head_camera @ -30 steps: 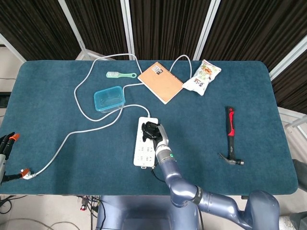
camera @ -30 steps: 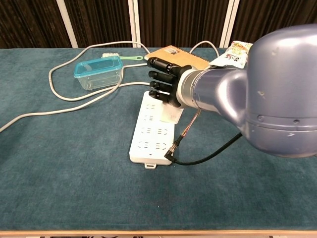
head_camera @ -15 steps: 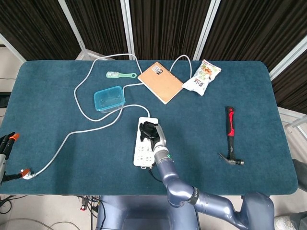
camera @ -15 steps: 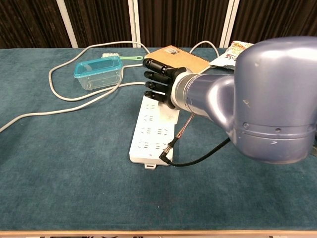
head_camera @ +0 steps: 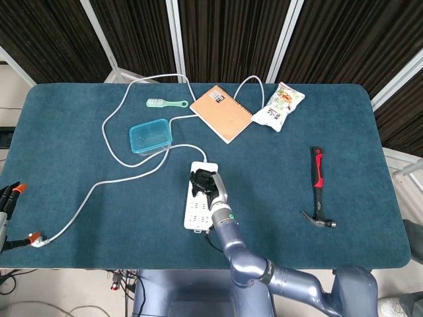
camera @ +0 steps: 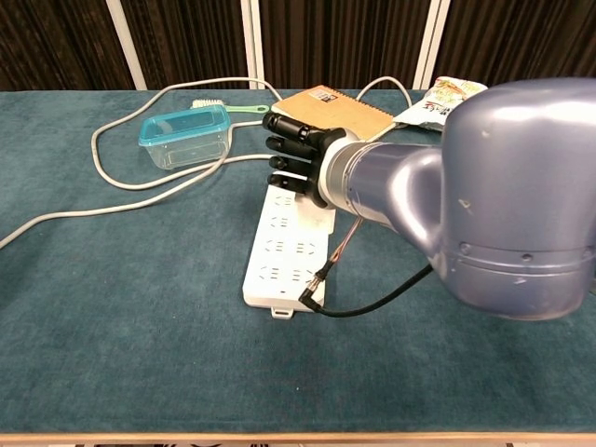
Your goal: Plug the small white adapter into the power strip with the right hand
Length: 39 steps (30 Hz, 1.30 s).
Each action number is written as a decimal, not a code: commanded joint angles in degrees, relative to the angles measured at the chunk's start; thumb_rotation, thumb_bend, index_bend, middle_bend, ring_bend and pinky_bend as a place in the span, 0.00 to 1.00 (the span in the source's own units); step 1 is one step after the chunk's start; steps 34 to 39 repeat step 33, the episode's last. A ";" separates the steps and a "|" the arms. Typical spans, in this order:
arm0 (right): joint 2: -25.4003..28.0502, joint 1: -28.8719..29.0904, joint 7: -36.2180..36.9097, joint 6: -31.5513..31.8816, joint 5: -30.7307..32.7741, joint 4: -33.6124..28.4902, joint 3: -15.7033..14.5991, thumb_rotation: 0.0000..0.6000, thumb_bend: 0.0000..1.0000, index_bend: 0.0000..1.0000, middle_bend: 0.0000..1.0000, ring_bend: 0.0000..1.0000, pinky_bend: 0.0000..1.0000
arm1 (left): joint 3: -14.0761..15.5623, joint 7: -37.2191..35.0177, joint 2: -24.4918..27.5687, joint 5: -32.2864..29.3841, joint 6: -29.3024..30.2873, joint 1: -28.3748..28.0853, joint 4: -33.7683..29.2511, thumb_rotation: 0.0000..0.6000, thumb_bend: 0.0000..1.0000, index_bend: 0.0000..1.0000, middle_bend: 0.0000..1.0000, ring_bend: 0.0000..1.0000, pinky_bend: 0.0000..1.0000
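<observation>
Blue-lidded clear container at 10 o'clock from power strip; contents not discernible. Right hand over strip's far end, fingers curled; what it holds, cannot tell. Small white adapter hidden. Versus 1.0 s ago: hand has shifted slightly toward 9 o'clock. Left hand at the table's far left edge.

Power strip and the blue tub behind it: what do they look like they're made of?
The power strip looks like matte white moulded plastic: flat hard body, socket holes in rows. The tub seems clear plastic under a translucent blue lid; the table shows through its walls. The table cover looks like teal felt or short-pile cloth, without shine.
</observation>
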 commanded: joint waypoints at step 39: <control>50.13 -32.70 -34.13 29.94 -62.85 -12.12 -44.17 1.00 0.41 0.00 0.00 0.00 0.00 | -0.11 8.00 -2.03 1.31 4.16 1.27 1.54 1.00 0.00 0.00 0.00 0.00 0.00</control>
